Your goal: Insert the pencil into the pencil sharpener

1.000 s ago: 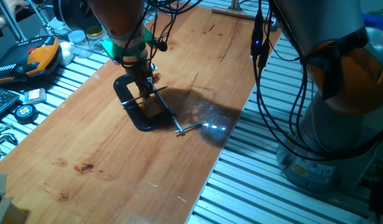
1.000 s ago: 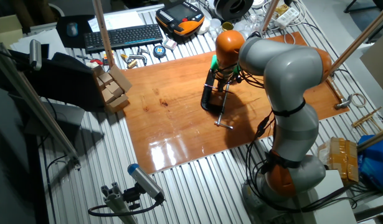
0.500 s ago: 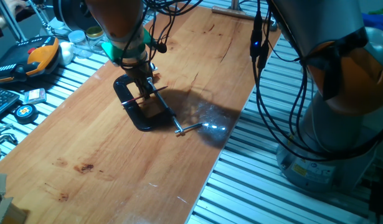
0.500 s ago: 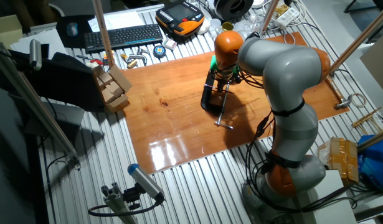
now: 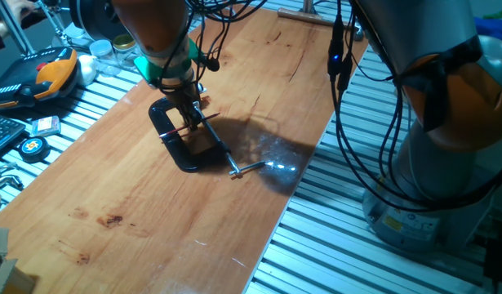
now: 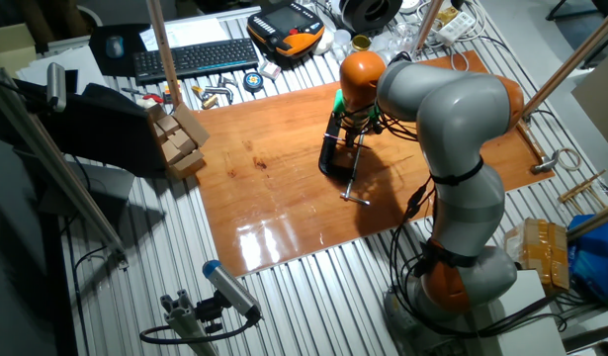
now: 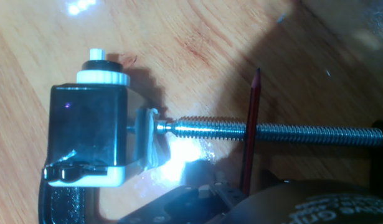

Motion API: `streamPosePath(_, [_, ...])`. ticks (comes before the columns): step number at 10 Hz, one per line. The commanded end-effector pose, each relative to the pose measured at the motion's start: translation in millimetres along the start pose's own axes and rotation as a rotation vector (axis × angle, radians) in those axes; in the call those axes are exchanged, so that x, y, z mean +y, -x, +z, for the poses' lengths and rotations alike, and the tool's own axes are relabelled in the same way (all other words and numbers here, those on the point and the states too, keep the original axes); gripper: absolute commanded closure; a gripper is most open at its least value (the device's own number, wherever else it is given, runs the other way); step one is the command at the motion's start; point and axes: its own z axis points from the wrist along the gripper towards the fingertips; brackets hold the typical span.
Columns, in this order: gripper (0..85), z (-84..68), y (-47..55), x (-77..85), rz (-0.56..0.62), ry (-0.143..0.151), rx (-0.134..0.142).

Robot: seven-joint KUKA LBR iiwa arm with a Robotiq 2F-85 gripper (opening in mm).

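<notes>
Clamp (image 5: 182, 140) lies on the wooden table (image 5: 153, 220), pinning the pencil sharpener (image 7: 88, 134) against its screw rod (image 7: 272, 132). Gripper (image 5: 188, 100) hovers above, part open near the pencil (image 7: 250, 134), tip off to one side; insertion remains undone.

The arm (image 6: 452, 109) has fat, rounded grey links with orange bands at the joints. Black cables (image 5: 342, 98) hang loose along it, one carrying a small blue light. A green ring sits at the wrist, above a dark narrow gripper (image 5: 188, 110).
</notes>
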Motion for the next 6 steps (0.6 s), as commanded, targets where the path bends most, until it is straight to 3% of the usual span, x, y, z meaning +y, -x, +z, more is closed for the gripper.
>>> streamPosePath(1, [51.0, 0.2, 0.0, -0.2, 0.000, 0.000, 0.000])
streamPosePath(2, [51.0, 0.4, 0.1, -0.3, 0.000, 0.000, 0.000])
streamPosePath(3, [68.0, 0.6, 0.1, -0.5, 0.002, 0.000, 0.000])
streamPosePath(6, [68.0, 1.8, 0.3, -0.7, -0.001, -0.002, 0.003])
